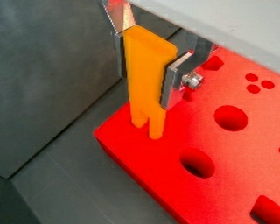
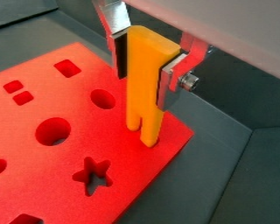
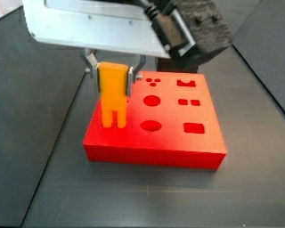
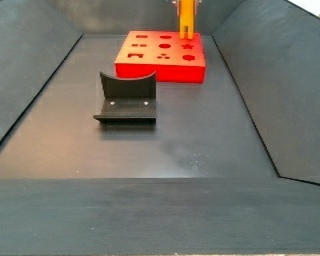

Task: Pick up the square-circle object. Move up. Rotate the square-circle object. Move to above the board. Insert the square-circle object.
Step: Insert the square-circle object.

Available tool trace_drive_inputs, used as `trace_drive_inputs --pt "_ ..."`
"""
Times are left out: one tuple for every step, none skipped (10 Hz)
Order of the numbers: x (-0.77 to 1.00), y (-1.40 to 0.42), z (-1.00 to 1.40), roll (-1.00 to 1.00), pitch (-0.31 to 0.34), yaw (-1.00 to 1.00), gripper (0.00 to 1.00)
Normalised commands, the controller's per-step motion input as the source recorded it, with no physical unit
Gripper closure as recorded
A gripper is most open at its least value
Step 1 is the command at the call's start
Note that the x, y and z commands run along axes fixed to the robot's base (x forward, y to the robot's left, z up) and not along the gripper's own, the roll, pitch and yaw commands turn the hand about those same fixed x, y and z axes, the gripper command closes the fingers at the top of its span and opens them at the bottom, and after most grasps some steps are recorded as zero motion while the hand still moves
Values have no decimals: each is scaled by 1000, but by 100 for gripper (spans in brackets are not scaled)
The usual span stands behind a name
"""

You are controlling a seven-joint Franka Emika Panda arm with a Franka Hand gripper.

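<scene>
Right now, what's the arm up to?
The claw is shut on the square-circle object and holds it upright, prongs down, over the board near one corner. In both wrist views the prongs reach down to about the board's top beside a round cut-out; whether they touch it or have entered a slot cannot be told. The fixture stands apart on the floor.
</scene>
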Motion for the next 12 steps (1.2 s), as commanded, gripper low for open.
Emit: trace_drive_inputs --pt "-246 -34 0 -13 -341 -146 100" --pt "-237 0 0 -81 -500 0 100" --pt "-257 0 -51 -101 -500 0 100" --pt "-234 0 -89 -49 -483 0 100" --pt "-263 -134 -151 24 -500 0 100" --pt "0 -249 -243 274 -220 0 100" --pt "174 -260 -180 381 0 0 100" --pt "271 -271 -177 409 59 0 100" --pt "303 -283 -103 427 124 0 100" --pt "357 -240 -109 389 174 0 100" --pt "374 -180 -180 317 171 0 100" --pt "394 -234 -157 333 219 0 100"
